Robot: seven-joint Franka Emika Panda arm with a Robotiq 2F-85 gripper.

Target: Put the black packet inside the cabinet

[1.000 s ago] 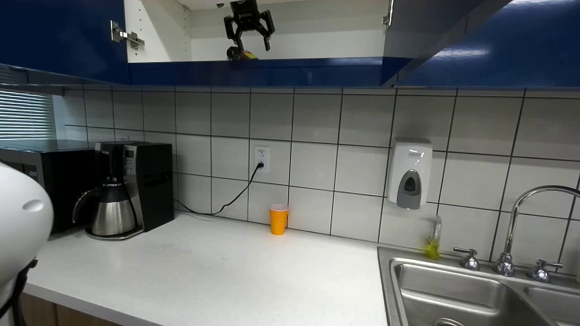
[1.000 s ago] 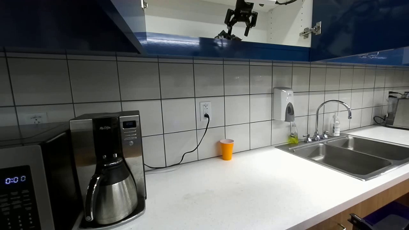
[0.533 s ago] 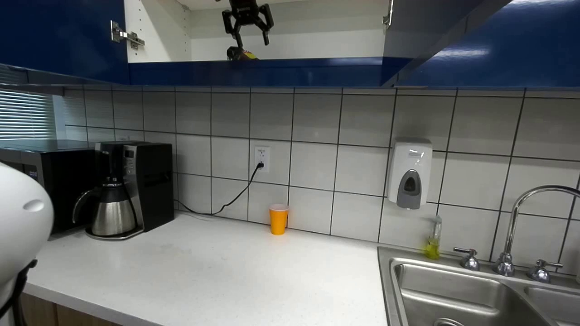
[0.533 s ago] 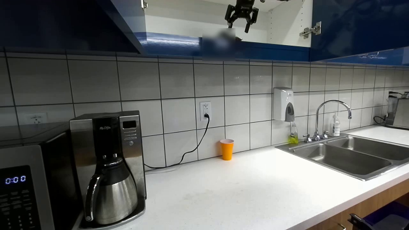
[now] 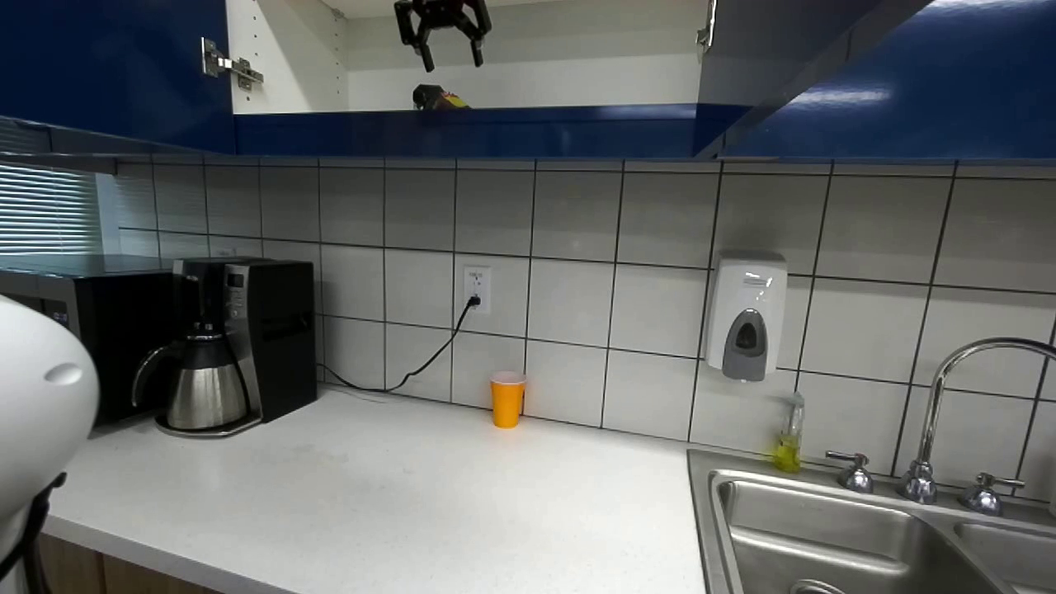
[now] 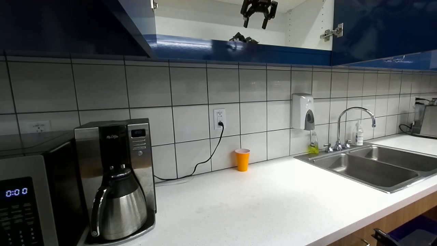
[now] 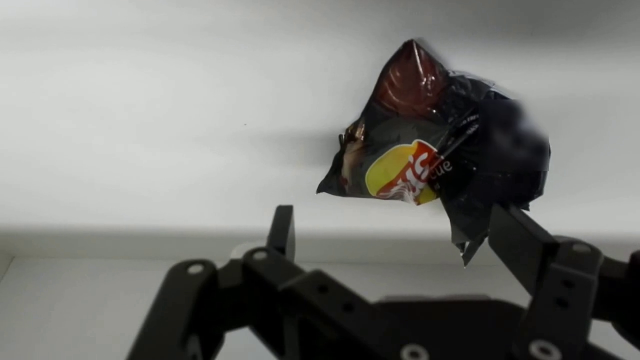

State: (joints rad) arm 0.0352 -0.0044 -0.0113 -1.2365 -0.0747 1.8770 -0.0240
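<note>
The cabinet (image 5: 495, 132) has glossy blue fronts and a pale interior; it stands open and also shows in an exterior view (image 6: 290, 55). The black packet (image 7: 410, 125), crumpled, with a yellow and red logo, lies on the cabinet's pale floor. It shows just behind the front lip in both exterior views (image 5: 437, 99) (image 6: 243, 38), its lower part hidden by the lip. My gripper (image 5: 453, 63) is open and empty above the packet, apart from it, also in an exterior view (image 6: 255, 27). In the wrist view, the right finger of the gripper (image 7: 392, 207) overlaps the packet's lower edge.
Open blue doors (image 5: 107, 66) (image 6: 382, 30) flank the cabinet opening. Below, an orange cup (image 6: 242, 160) stands on the white counter (image 6: 239, 205). A coffee machine (image 6: 140, 164) and a microwave (image 6: 20, 205) stand at one end, a sink (image 6: 375, 167) at the other.
My gripper has risen from close to the packet, leaving a gap between its fingertips and the packet. The packet has stayed in place on the cabinet floor.
</note>
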